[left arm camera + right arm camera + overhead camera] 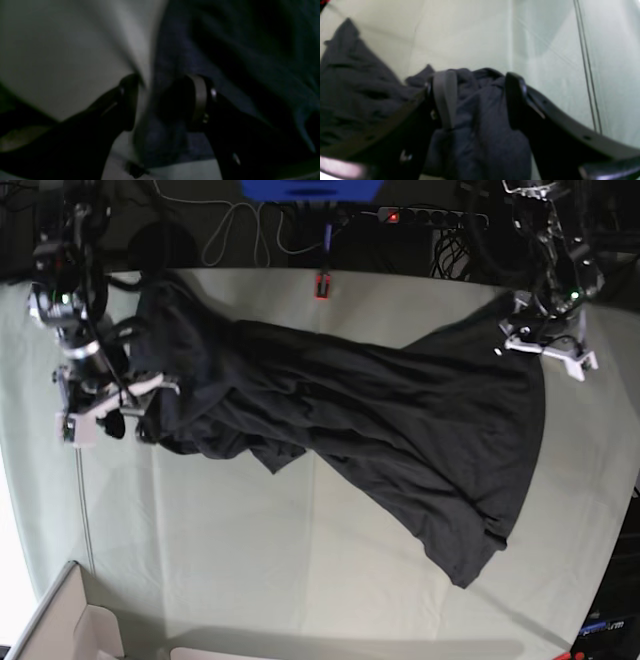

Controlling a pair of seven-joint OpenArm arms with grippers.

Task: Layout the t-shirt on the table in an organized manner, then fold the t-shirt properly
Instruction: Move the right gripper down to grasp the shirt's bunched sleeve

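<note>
Lying rumpled across the pale grey-green cloth table (300, 580), the black cotton t-shirt (330, 395) is loose. The right gripper (480, 100) stands apart around bunched fabric; the left gripper (162, 102) is part open at an edge. Bunching may be caused by uneven release.
</note>
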